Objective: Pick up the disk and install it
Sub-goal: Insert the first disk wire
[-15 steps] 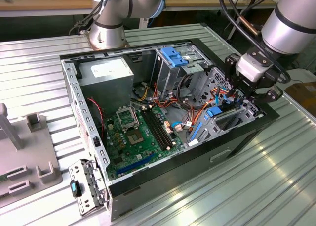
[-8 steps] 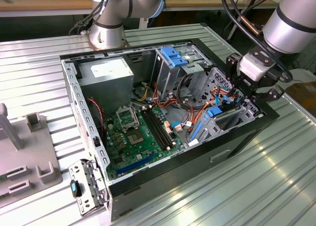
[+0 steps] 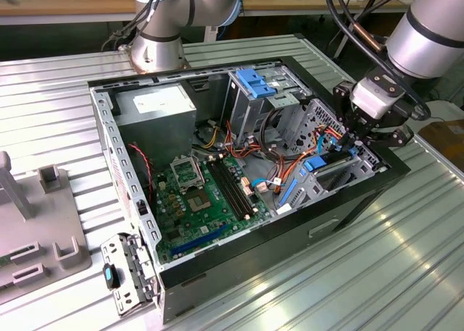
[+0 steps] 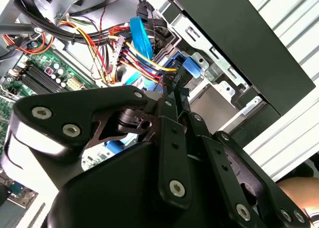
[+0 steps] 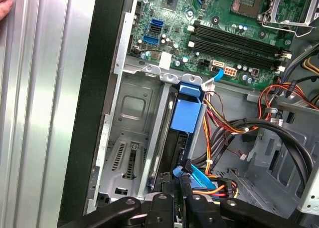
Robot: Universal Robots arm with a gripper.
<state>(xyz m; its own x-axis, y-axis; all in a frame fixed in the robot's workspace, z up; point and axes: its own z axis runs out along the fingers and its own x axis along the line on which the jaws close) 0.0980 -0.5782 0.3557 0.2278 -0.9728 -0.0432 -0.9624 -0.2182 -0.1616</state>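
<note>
My gripper (image 3: 353,137) hangs over the drive bay at the corner of the open computer case (image 3: 348,200) on the exterior view's right, its black linkages crowding the near edge in both wrist views. My jaws stand nearly shut, but I cannot tell whether they hold anything, since the wire bundle (image 5: 219,188) hides their tips. Directly beyond my fingertips sits the disk (image 5: 187,113), standing on edge in the grey metal bay with its blue rails uppermost; it seems already seated in the slot, though the dark body is mostly hidden. Its long axis runs straight away from me toward the motherboard (image 5: 224,23), in line with my reach. Farther off lie the memory slots (image 5: 239,43) and the processor socket (image 5: 289,8)
</note>
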